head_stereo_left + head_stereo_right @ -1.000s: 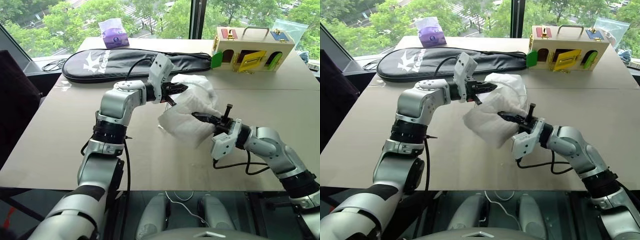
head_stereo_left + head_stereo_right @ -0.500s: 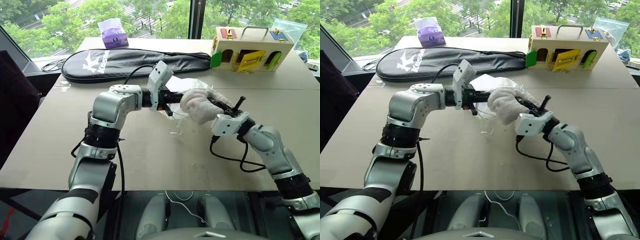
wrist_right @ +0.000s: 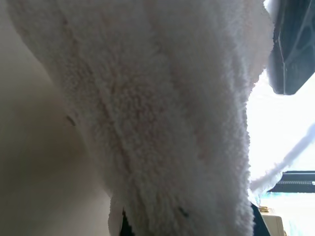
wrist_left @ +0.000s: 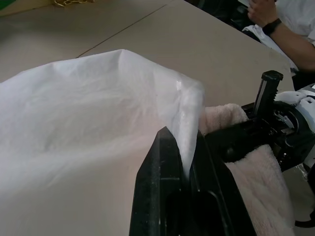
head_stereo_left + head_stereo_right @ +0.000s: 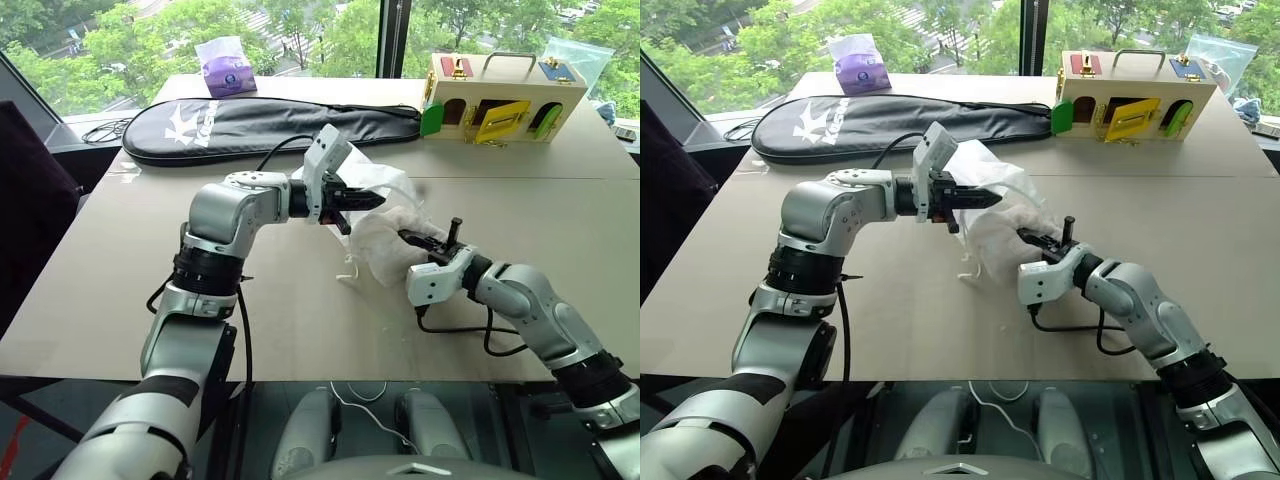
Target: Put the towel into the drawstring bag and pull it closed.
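Observation:
The drawstring bag [image 5: 388, 180], thin and white, hangs over the table with its rim pinched in my left gripper [image 5: 372, 200], which is shut. Its cords [image 5: 350, 266] dangle below the mouth. The fluffy white towel [image 5: 383, 250] hangs bunched just under and beside the bag's mouth, low over the table. My right gripper [image 5: 410, 238] is shut on the towel from the right. In the left wrist view the bag fabric [image 4: 88, 123] is clamped between my fingers [image 4: 165, 167], and the towel [image 4: 261, 182] lies right beside them. I cannot tell how much of the towel is inside the bag.
A long black racket case [image 5: 250, 120] lies across the back of the table, with a purple tissue pack [image 5: 228, 65] behind it. A wooden toy house [image 5: 505, 95] and a clear plastic bag [image 5: 580, 55] stand at the back right. A person's arm [image 4: 280, 29] is beyond the table's edge.
My right gripper held the towel at the bag's mouth, then moved down. The towel is now bunched up. My left gripper has barely moved.

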You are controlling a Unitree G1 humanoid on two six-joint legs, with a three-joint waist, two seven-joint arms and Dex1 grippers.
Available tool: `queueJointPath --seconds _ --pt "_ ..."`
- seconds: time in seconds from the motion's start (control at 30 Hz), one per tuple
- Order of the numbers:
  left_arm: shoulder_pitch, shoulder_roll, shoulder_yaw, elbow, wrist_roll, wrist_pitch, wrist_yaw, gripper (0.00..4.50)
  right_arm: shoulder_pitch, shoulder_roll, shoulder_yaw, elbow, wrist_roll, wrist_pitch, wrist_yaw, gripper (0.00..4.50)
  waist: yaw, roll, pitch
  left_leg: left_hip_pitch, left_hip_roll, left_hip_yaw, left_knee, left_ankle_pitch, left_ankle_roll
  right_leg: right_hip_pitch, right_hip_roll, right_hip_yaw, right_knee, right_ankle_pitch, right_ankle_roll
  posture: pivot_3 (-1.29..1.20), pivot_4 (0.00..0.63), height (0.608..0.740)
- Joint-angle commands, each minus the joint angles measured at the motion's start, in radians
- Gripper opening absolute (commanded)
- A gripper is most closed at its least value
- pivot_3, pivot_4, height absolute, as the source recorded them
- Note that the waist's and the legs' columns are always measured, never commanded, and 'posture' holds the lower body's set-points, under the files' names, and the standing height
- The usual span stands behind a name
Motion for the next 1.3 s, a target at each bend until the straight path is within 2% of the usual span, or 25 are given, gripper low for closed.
queueJointPath --seconds 0.03,0.17,0.3,0.47,0.53,0.63,0.73,0.8,0.93,1.13,1.23,1.3 --pt "0.005 -0.006 0.012 -0.074 -0.042 0.026 0.001 0.00 0.003 0.087 -0.048 -0.066 0.078 0.128 0.003 0.08 0.000 -0.001 0.000 0.000 0.000 0.000 0.000 0.000 0.000 0.000 0.000 0.000 0.000 0.000 0.000 0.00 0.150 0.740" --pt "0.044 0.006 -0.019 -0.133 -0.046 0.029 -0.007 0.00 0.041 0.320 -0.138 -0.163 0.238 0.464 -0.017 0.08 0.001 -0.001 0.000 0.000 0.001 0.000 0.000 0.001 -0.001 0.000 0.000 0.000 0.000 0.000 0.000 0.00 0.150 0.740" --pt "0.050 0.004 -0.022 -0.111 -0.034 0.014 0.011 0.00 0.076 0.482 -0.161 -0.279 0.346 0.727 -0.016 0.08 0.004 0.000 0.001 0.000 0.001 -0.001 0.000 0.000 0.000 0.000 0.000 0.000 0.000 0.000 0.000 0.00 0.150 0.740" --pt "0.042 -0.005 -0.026 -0.097 -0.038 0.005 0.015 0.00 0.059 0.604 -0.173 -0.354 0.447 0.978 -0.031 0.08 0.002 0.000 0.001 0.000 0.001 -0.001 -0.001 -0.001 0.001 -0.001 0.000 0.000 0.001 0.000 0.000 0.00 0.150 0.740" --pt "0.034 -0.011 -0.024 -0.088 -0.038 0.003 0.018 0.00 0.046 0.595 -0.161 -0.362 0.457 1.012 -0.031 0.08 0.002 0.000 0.001 0.000 0.001 -0.001 -0.001 -0.001 0.001 -0.001 0.000 0.000 0.001 0.000 0.000 0.00 0.150 0.740" --pt "0.019 -0.022 -0.013 -0.068 -0.042 0.002 0.024 0.00 0.014 0.501 -0.095 -0.348 0.410 0.991 -0.010 0.08 0.001 0.000 0.001 0.000 0.000 0.000 -0.001 -0.001 0.001 -0.001 0.000 0.000 0.001 0.000 0.000 0.00 0.150 0.740" --pt "0.001 -0.044 0.012 -0.051 -0.060 0.022 0.043 0.00 -0.034 0.269 0.063 -0.277 0.217 0.803 0.014 0.08 0.001 0.001 0.001 0.000 -0.001 0.000 -0.001 -0.001 0.001 -0.002 0.000 0.000 0.000 0.000 0.000 0.00 0.150 0.740" --pt "0.000 -0.055 0.028 -0.050 -0.070 0.037 0.059 0.00 -0.033 0.332 0.002 -0.266 0.293 0.870 -0.032 0.08 0.000 0.000 0.001 -0.001 -0.002 0.000 -0.001 -0.001 0.001 -0.002 -0.001 0.000 0.000 0.000 0.000 0.00 0.150 0.740" --pt "0.014 -0.072 0.056 -0.066 -0.094 0.074 0.094 0.00 -0.051 0.617 -0.211 -0.302 0.491 1.090 -0.131 0.08 -0.005 0.000 0.001 -0.001 0.003 0.000 -0.005 0.001 -0.002 -0.005 0.002 0.002 0.002 0.000 -0.001 0.00 0.150 0.740" --pt "0.007 -0.105 0.088 -0.085 -0.129 0.116 0.149 0.00 -0.140 0.937 -0.495 -0.343 0.717 1.309 -0.324 0.08 0.009 0.000 0.001 -0.002 0.000 0.000 -0.009 0.001 -0.002 -0.007 -0.001 0.001 0.000 0.000 -0.001 0.00 0.150 0.740" --pt "0.000 -0.118 0.096 -0.089 -0.139 0.128 0.168 0.00 -0.191 1.010 -0.603 -0.342 0.868 1.350 -0.438 0.08 0.005 0.000 0.001 -0.002 -0.002 0.000 -0.011 0.001 -0.002 -0.007 -0.003 0.001 0.000 0.000 -0.001 0.00 0.150 0.740" --pt "0.002 -0.120 0.093 -0.090 -0.140 0.127 0.175 0.00 -0.205 0.989 -0.609 -0.335 0.937 1.350 -0.489 0.08 -0.003 0.000 0.002 -0.002 -0.002 0.000 -0.013 0.002 -0.003 -0.008 -0.003 0.002 0.001 0.000 -0.001 0.00 0.150 0.740"
